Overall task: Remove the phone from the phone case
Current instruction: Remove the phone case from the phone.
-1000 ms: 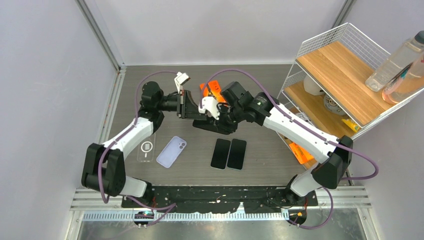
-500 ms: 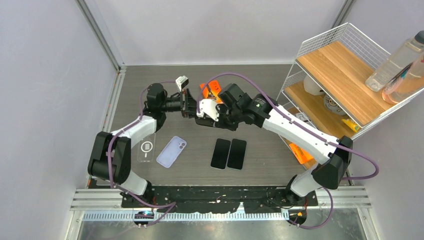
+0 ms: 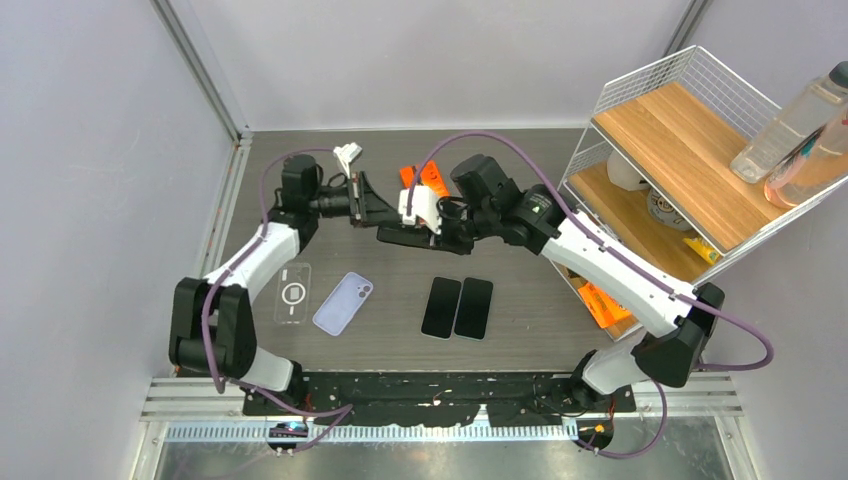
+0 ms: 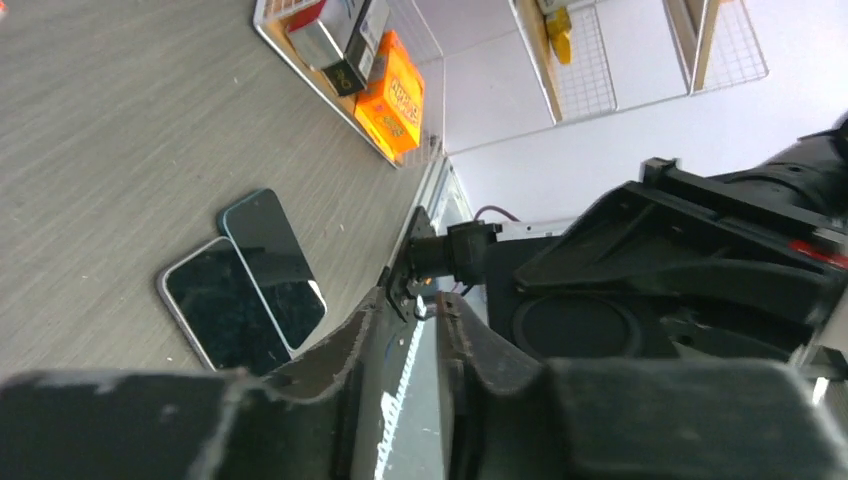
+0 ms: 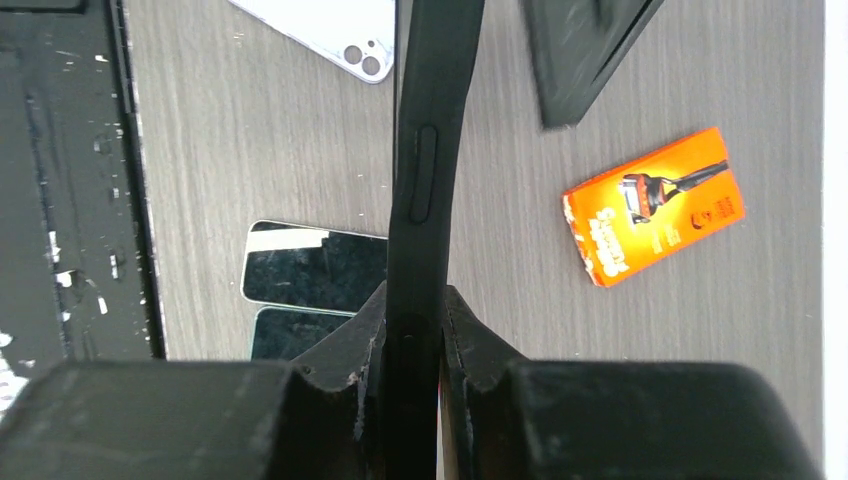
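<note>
My right gripper is shut on one end of the black phone case, holding it above the table's middle. The case's edge with a side button runs up the right wrist view. I cannot tell the phone apart from the case. My left gripper hovers just left of the case's free end, apart from it. Its jaws stand a narrow gap apart with nothing between them. The case's back with a round ring fills the right of the left wrist view.
Two bare dark phones lie side by side near the front, with a lilac case and a clear case to their left. An orange razor packet lies behind the grippers. A wire shelf rack stands at the right.
My left gripper has pulled back to the left, off the black case. My right gripper keeps its hold and has shifted the case slightly.
</note>
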You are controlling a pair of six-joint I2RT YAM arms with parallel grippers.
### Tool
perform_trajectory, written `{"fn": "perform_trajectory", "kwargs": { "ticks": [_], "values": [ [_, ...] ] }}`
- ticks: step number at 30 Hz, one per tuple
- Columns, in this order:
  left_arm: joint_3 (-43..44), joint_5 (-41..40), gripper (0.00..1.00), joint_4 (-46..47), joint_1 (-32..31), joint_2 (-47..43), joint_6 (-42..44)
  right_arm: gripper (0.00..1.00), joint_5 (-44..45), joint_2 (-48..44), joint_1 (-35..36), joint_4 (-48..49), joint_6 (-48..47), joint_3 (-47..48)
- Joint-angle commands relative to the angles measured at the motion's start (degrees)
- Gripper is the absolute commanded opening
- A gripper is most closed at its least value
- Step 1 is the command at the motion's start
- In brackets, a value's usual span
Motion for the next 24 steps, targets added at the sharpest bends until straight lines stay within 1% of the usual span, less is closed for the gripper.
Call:
{"fn": "perform_trajectory", "kwargs": {
  "ticks": [1, 2, 4, 5, 6, 7, 9, 11, 13, 15, 17, 20, 24],
  "values": [
    [7.75, 2.59, 0.36, -21.68, 3.79, -4.96, 27.30, 0.05, -11.59, -3.24, -3.37, 0.25, -0.23, 2.39],
    [9.63, 3.39, 0.43, -27.92, 4.49, -5.20, 33.80, 0.06, -14.58, -3.15, -4.54, -1.28, -0.28, 2.82],
    [16.18, 3.64, 0.56, -44.27, 5.27, -5.35, 51.72, 0.05, -18.20, -2.62, -5.93, -3.52, -0.61, 4.25],
    [19.14, 3.30, 0.62, -54.60, 5.30, -5.21, 62.49, 0.05, -19.28, -2.45, -6.36, -4.70, -0.86, 5.24],
    [21.82, 2.80, 0.68, -62.12, 5.25, -4.98, 72.36, 0.05, -21.56, -1.97, -7.07, -6.12, -1.12, 5.78],
    [23.85, 2.22, 0.72, -68.74, 5.24, -4.84, 82.49, 0.05, -22.54, -1.68, -7.71, -6.84, -1.39, 6.80],
    [26.77, 2.14, 0.77, -79.66, 5.18, -4.79, 94.16, 0.06, -25.37, -0.69, -8.49, -8.77, -1.53, 8.25],
    [28.82, 2.78, 0.82, -88.63, 4.66, -5.02, 102.14, 0.06, -27.47, 0.03, -9.09, -9.95, -1.31, 9.17],
    [30.13, 2.93, 0.84, -92.66, 2.98, -5.60, 106.14, 0.05, -28.81, 0.58, -9.34, -10.44, -1.02, 9.71],
    [30.28, 3.24, 0.85, -93.08, 0.75, -6.84, 106.49, 0.06, -30.19, 1.18, -9.43, -10.83, -0.81, 10.23],
    [29.80, 3.79, 0.85, -91.80, -1.44, -8.33, 105.11, 0.05, -30.68, 1.77, -9.64, -10.89, -0.37, 10.59],
    [28.13, 4.00, 0.83, -87.13, -4.49, -11.04, 100.96, 0.06, -31.35, 2.21, -9.95, -10.92, 0.22, 10.77],
    [24.33, 2.72, 0.77, -76.31, -7.02, -15.09, 92.00, 0.05, -32.37, 2.27, -10.34, -10.88, 0.65, 10.55]
  ]
}}
